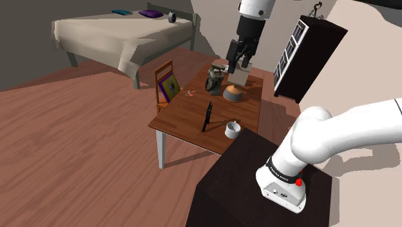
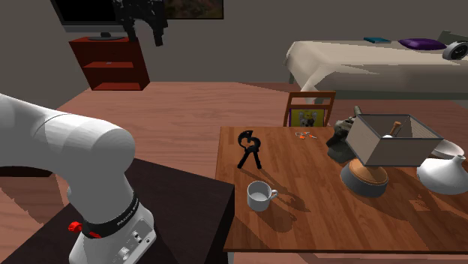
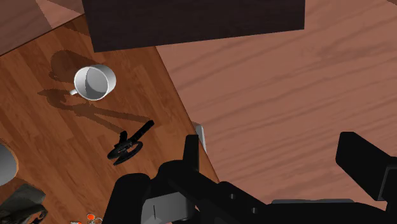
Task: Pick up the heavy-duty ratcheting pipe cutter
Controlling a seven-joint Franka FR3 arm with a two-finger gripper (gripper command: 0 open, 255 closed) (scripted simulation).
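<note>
**Pipe cutter (image 2: 249,148) not yet grasped; gripper (image 1: 238,64) aloft**

Position: the black pipe cutter stands on the wooden table (image 1: 187,113), near the edge that faces the stand (image 1: 258,187). It is propped on its two splayed handles with the hooked head uppermost, which is why it casts a long shadow. A white mug (image 2: 259,195) sits close by but apart from it, at about four o'clock from the cutter in the shoulder view.

End effector: the fingers are spread wide with nothing between them. In the shoulder view the gripper hangs well above the table, at about one o'clock from the cutter. The height and the spread suggest the approach has not begun, and the hand looks ready to straddle the tool.

Count:
- one cutter
- one mug
- one grey open box (image 2: 390,139)
- one chair (image 1: 166,80)
- one gripper, with two fingers

Next need, by judgement: travel over the cutter, then descent.
</note>
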